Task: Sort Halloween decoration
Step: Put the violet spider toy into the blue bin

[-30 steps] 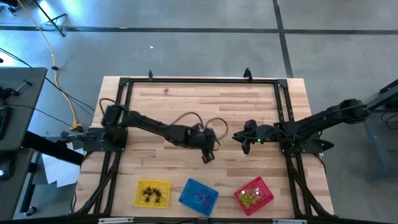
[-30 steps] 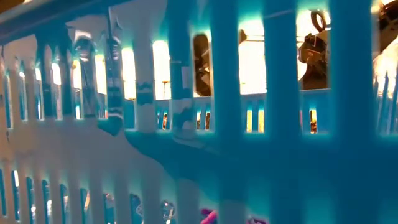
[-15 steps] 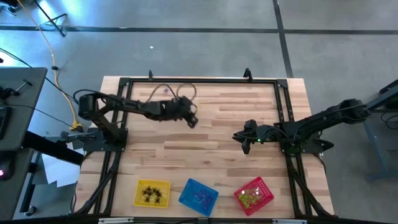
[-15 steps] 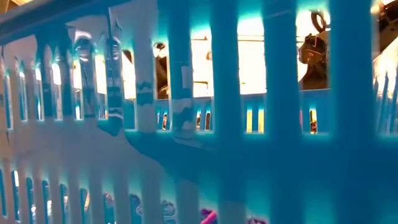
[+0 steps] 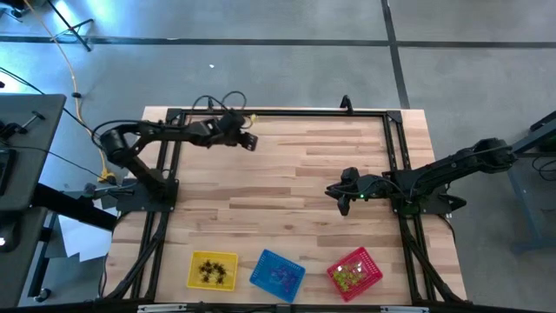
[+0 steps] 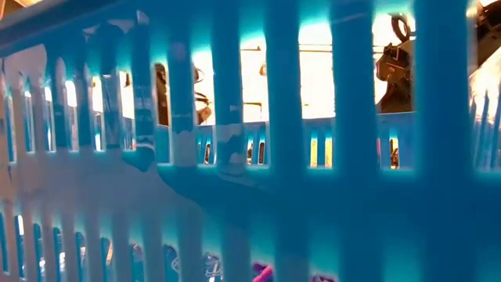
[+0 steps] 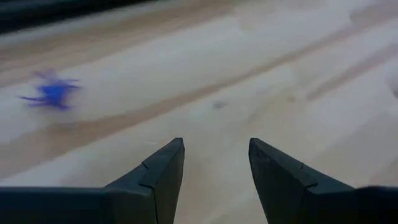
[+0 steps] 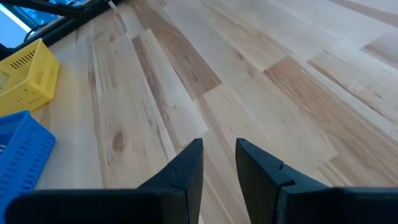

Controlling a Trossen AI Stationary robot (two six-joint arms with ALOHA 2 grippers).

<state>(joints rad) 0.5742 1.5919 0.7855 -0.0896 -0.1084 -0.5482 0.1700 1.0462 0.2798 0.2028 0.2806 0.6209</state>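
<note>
Butcher-block table [image 5: 287, 156] over grey floor. Left gripper [image 7: 214, 165] at the far edge, jaws spread and empty; a purple spider trinket [image 7: 53, 93], blurred, lies ahead and off to one side. Probably light, spiky and springy; pinch across the body. Right gripper [image 8: 219, 163] idle mid-table, fingers parted, nothing between.

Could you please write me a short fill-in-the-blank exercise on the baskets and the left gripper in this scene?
1. The blue basket sits between the yellow basket and the ____ one.
2. The left gripper, jaws open, holds ____.
3. The lone trinket on the table before that gripper is ____ in colour.

Missing words: red; nothing; purple
</note>
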